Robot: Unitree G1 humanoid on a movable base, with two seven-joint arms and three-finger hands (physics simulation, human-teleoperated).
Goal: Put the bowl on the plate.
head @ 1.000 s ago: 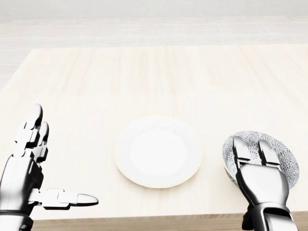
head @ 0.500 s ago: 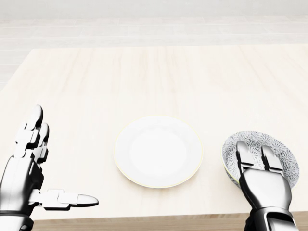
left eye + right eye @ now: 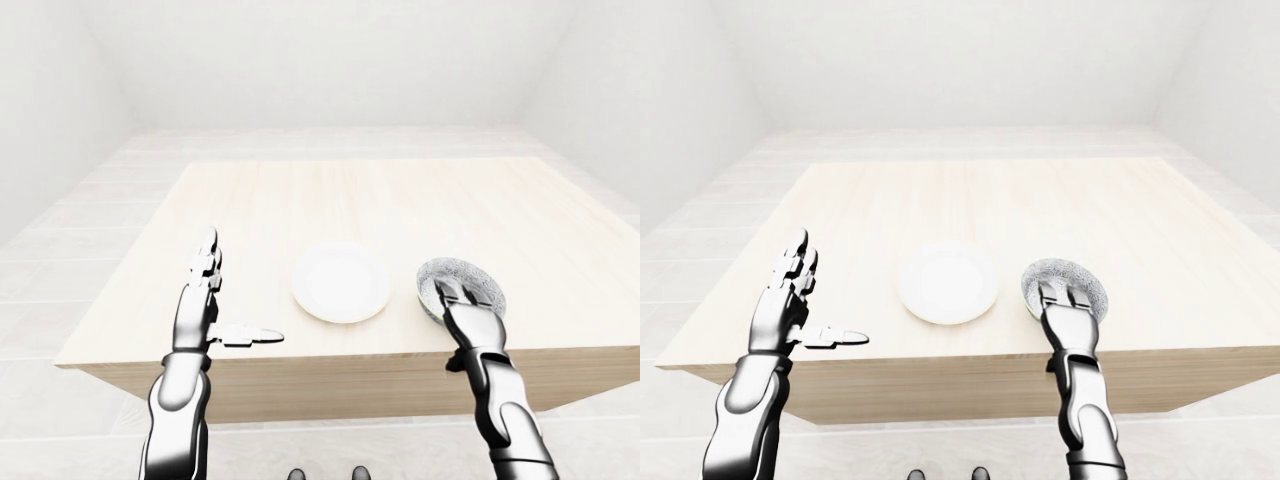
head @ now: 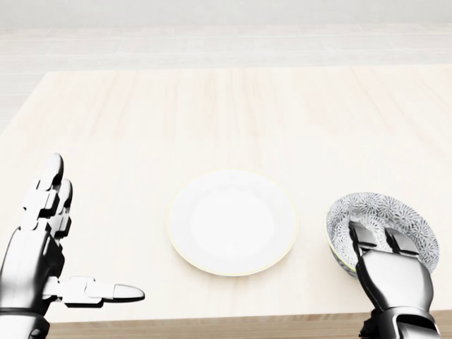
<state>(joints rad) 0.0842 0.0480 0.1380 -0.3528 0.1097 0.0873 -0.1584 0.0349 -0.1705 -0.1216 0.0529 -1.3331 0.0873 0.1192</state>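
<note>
Bowl, patterned grey and white, upright on the pale wooden table close to the table's lower edge in the head view, just to the right of the plate and not touching it. Left to right in the head view: left hand, at the lower left of the table, with its two long fingers straight and pointing toward the top of the view and its thumb stretched sideways to the right; the hand is spread wide and holds nothing. Plate, white, round and bare, lying flat near the middle of the table's lower edge, well apart from the left hand. Right hand, entering from the bottom right, with two fingers laid over the bowl's lower rim and reaching down into its interior. The thumb of this hand is hidden behind the palm, so whether the hand clamps the rim cannot be told. The left-eye view shows a light tiled floor around the table.
</note>
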